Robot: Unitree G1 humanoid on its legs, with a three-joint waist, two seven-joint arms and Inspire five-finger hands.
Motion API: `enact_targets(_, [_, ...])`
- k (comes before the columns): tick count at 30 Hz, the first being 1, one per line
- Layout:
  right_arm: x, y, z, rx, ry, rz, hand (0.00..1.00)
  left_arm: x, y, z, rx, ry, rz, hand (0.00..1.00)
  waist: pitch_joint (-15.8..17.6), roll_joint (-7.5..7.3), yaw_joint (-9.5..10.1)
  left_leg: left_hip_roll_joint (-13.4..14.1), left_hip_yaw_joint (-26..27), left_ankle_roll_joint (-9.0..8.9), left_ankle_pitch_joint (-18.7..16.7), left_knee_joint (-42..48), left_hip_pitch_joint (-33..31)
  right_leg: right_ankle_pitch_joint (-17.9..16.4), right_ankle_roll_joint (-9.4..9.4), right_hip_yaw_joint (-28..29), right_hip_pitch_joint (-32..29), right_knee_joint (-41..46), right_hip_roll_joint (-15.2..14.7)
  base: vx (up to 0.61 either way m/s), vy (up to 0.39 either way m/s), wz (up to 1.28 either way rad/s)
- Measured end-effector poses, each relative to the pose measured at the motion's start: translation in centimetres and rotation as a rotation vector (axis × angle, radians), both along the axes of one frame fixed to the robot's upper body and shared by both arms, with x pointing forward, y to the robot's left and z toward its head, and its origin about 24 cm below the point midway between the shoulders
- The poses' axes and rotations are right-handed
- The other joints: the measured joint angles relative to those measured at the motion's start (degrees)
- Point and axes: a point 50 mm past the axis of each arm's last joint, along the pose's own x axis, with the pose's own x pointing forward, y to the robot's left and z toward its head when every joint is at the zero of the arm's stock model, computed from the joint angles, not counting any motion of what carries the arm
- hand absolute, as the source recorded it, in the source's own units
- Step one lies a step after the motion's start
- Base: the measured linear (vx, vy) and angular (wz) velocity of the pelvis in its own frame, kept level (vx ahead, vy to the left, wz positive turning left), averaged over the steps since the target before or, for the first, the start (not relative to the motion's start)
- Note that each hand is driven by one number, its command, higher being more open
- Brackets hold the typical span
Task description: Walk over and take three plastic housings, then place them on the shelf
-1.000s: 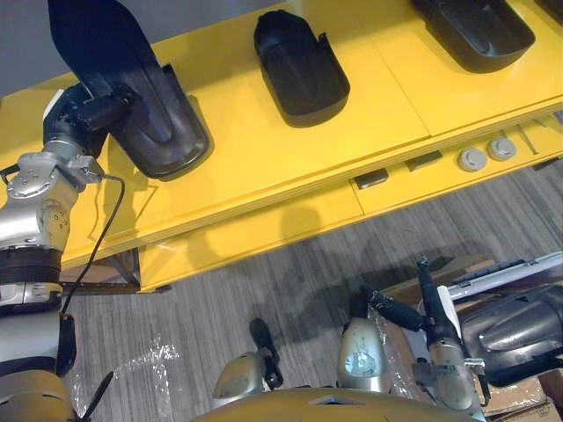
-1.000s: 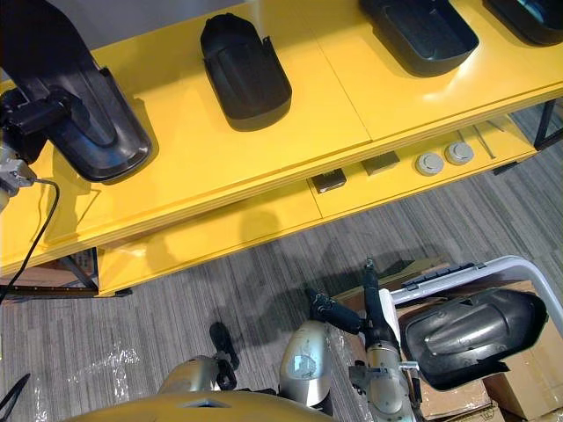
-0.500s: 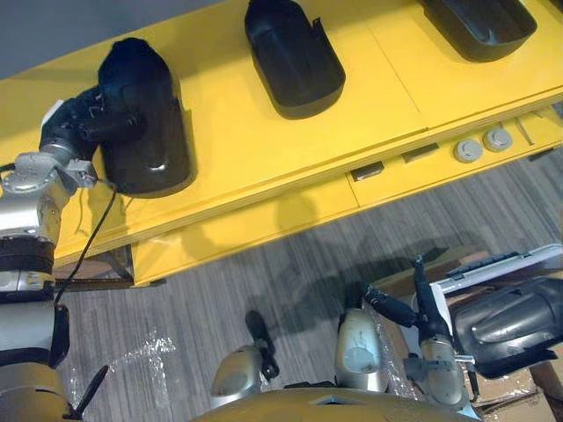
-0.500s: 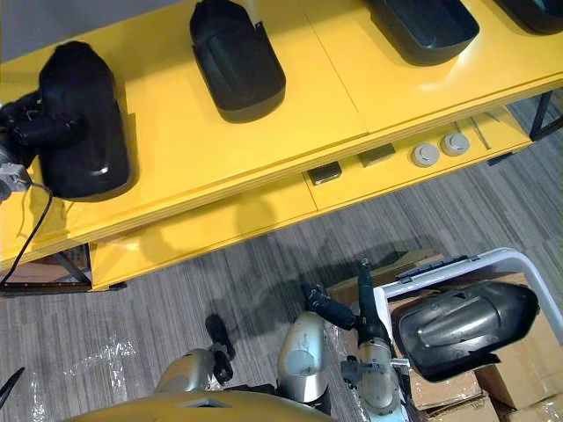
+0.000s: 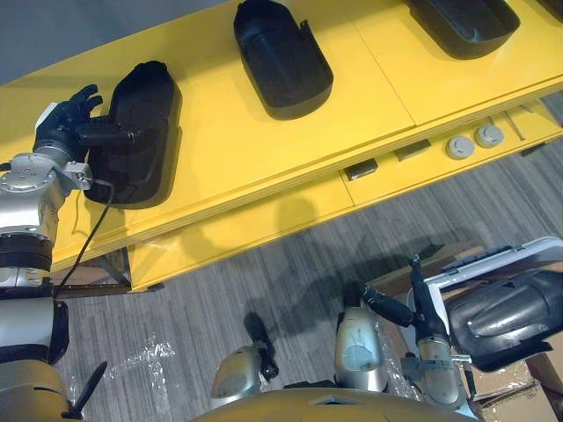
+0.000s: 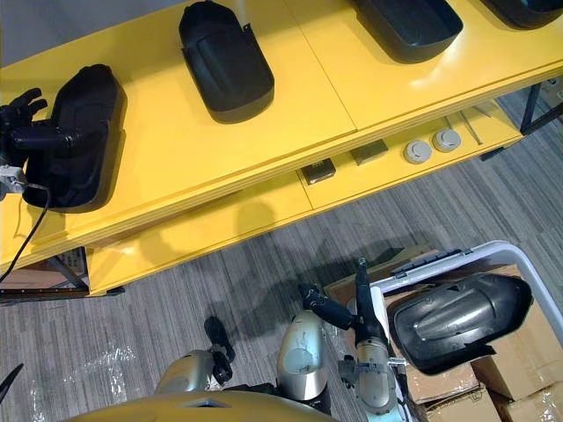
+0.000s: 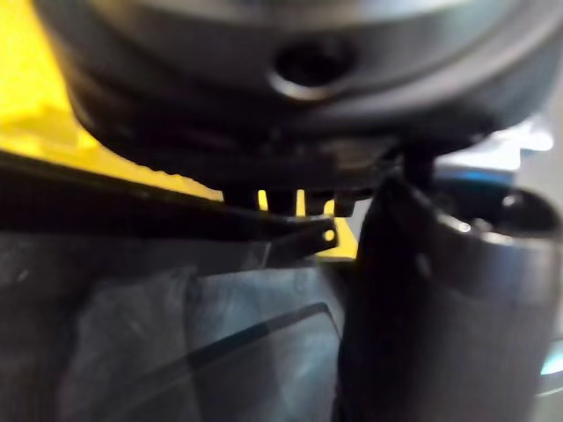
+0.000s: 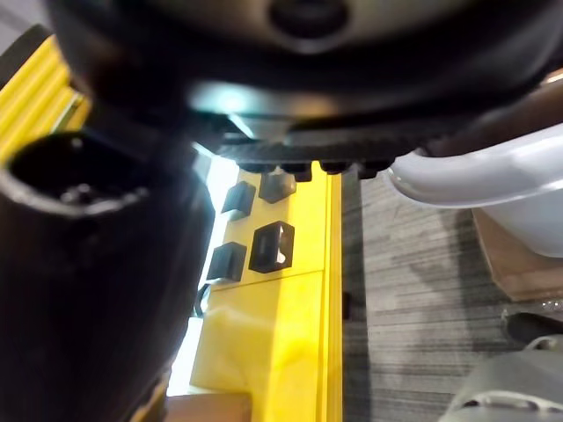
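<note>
A black plastic housing [image 5: 139,132] lies open side up at the left end of the yellow shelf [image 5: 246,149]. My left hand [image 5: 63,121] is beside its left edge, fingers spread open and the thumb resting across the shell. Three more housings [image 5: 281,57] [image 5: 462,22] lie farther right on the shelf. Another housing [image 6: 457,321] sits in a white bin [image 6: 528,264] at the lower right. My right hand [image 6: 356,294] hangs low beside that bin, fingers straight and empty.
The shelf's lower ledge carries two grey round discs [image 5: 457,146] and small dark blocks [image 5: 361,169]. Cardboard boxes [image 6: 519,406] stand under the bin. Grey striped carpet [image 5: 264,272] lies between me and the shelf.
The left hand lowered the housing, set it flat on the shelf and spread its fingers. The whole view shifted a little. The right hand stayed still.
</note>
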Motion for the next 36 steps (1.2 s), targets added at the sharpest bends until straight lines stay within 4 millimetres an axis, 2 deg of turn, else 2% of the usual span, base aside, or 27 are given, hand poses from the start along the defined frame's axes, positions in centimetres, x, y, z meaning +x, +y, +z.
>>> enact_targets(7, [0.0, 0.5, 0.5, -0.007, -0.083, -0.043, 1.00, 0.3, -0.6, -0.1, -0.028, -0.094, 0.111, 1.00, -0.1, 0.14, 0.43, 0.1, 0.1, -0.05, 0.0, -0.4, 2.1, 0.2, 0.17, -0.4, 2.8, -1.7, 0.6, 0.01, 0.002, -0.01])
enact_targets(10, [0.5, 0.6, 1.7, -0.007, -0.175, -0.090, 1.00, 0.5, -1.7, 1.4, -0.073, -0.225, 0.127, 1.00, -0.5, 0.52, 1.79, 0.0, 0.3, -0.05, 0.0, -1.4, 3.8, 0.4, 0.47, -0.6, 4.6, -2.9, 0.8, 0.03, 0.014, -0.03])
enact_targets(13, [1.5, 0.8, 3.8, 0.039, -0.314, -0.144, 1.00, -0.1, -2.8, 3.1, -0.067, -0.369, 0.138, 1.00, -2.0, 1.52, 2.73, -0.1, 0.4, -0.01, 0.0, -2.3, 5.7, 0.8, 0.83, -1.5, 6.9, -4.8, 0.9, 0.06, 0.024, 0.02])
enact_targets(15, [2.1, 1.0, 5.2, 0.081, -0.409, -0.173, 1.00, -1.1, -3.1, 4.6, -0.005, -0.465, 0.167, 1.00, -4.0, 1.97, 3.23, -0.2, 0.6, 0.00, 0.0, -2.6, 6.0, 0.8, 0.92, -2.1, 7.9, -5.7, 1.0, 0.09, 0.018, 0.07])
enact_targets(17, [3.0, 1.3, 7.8, 0.120, -0.549, -0.170, 1.00, -2.7, -3.1, 6.3, 0.064, -0.597, 0.216, 1.00, -6.5, 2.52, 3.86, 0.0, 0.5, 0.03, 0.0, -3.4, 7.6, 0.9, 1.00, -3.2, 10.3, -7.3, 1.2, 0.11, 0.000, 0.11])
enact_targets(21, [4.2, 1.8, 12.0, 0.159, -0.789, -0.167, 1.00, -5.3, -3.5, 6.8, 0.086, -0.750, 0.247, 1.00, -10.4, 2.90, 5.27, 0.1, 0.2, 0.04, 0.0, -3.8, 9.3, 1.1, 1.38, -5.4, 14.3, -10.0, 1.4, 0.08, -0.003, 0.15])
enact_targets(22, [4.8, 1.8, 13.7, 0.171, -0.887, -0.170, 1.00, -6.2, -3.8, 6.1, 0.071, -0.776, 0.241, 1.00, -11.3, 3.19, 5.90, 0.2, -0.3, 0.03, 0.0, -4.3, 10.0, 1.2, 1.46, -6.3, 15.6, -10.6, 1.6, 0.03, 0.004, 0.30])
enact_targets(23, [5.1, 1.8, 14.5, 0.177, -0.935, -0.170, 1.00, -6.5, -4.1, 5.6, 0.067, -0.782, 0.237, 1.00, -12.0, 3.22, 6.41, 0.2, -0.6, 0.03, 0.0, -4.4, 10.0, 1.2, 1.55, -6.6, 15.9, -10.9, 1.6, 0.03, 0.005, 0.26])
enact_targets(25, [6.6, 2.0, 17.6, 0.207, -1.104, -0.127, 1.00, -7.9, -4.8, 2.9, 0.045, -0.765, 0.232, 1.00, -13.5, 3.08, 8.23, 0.2, -2.1, 0.03, 0.0, -4.3, 9.9, 1.6, 1.72, -8.4, 17.2, -11.8, 1.7, -0.02, -0.002, 0.30])
enact_targets(28, [8.0, 2.9, 20.0, 0.296, -1.178, 0.007, 1.00, -9.5, -5.7, -0.7, -0.029, -0.706, 0.229, 1.00, -14.1, 2.26, 10.17, 0.1, -3.8, 0.10, 0.1, -4.1, 9.7, 1.9, 1.96, -10.5, 19.0, -12.9, 1.8, -0.05, -0.003, 0.32])
enact_targets(29, [8.7, 3.7, 20.7, 0.346, -1.177, 0.097, 1.00, -10.4, -6.3, -2.3, -0.065, -0.675, 0.227, 1.00, -14.4, 1.88, 11.06, 0.0, -4.7, 0.21, 0.3, -4.1, 9.2, 2.5, 1.97, -11.5, 19.7, -13.9, 1.9, -0.07, -0.009, 0.31])
enact_targets(30, [9.0, 4.1, 20.9, 0.367, -1.171, 0.143, 1.00, -10.8, -6.6, -3.0, -0.084, -0.658, 0.227, 1.00, -14.6, 1.62, 11.30, 0.0, -5.3, 0.23, 0.4, -4.1, 8.8, 2.6, 1.95, -12.1, 20.0, -14.3, 1.8, -0.06, -0.012, 0.44])
enact_targets(33, [11.2, 7.1, 22.0, 0.462, -1.086, 0.401, 1.00, -13.3, -8.2, -6.6, -0.180, -0.563, 0.223, 1.00, -15.0, 0.78, 13.62, -0.7, -8.0, 0.46, 1.5, -4.4, 7.7, 3.2, 1.94, -14.8, 21.0, -15.1, 1.8, -0.04, 0.006, 0.41])
enact_targets(36, [13.5, 10.0, 21.8, 0.516, -0.936, 0.590, 1.00, -14.9, -10.0, -8.9, -0.269, -0.503, 0.197, 1.00, -15.1, 0.66, 15.93, -1.0, -10.3, 0.63, 2.7, -5.5, 7.9, 3.2, 1.97, -17.3, 22.6, -15.5, 1.8, -0.02, -0.002, 0.45])
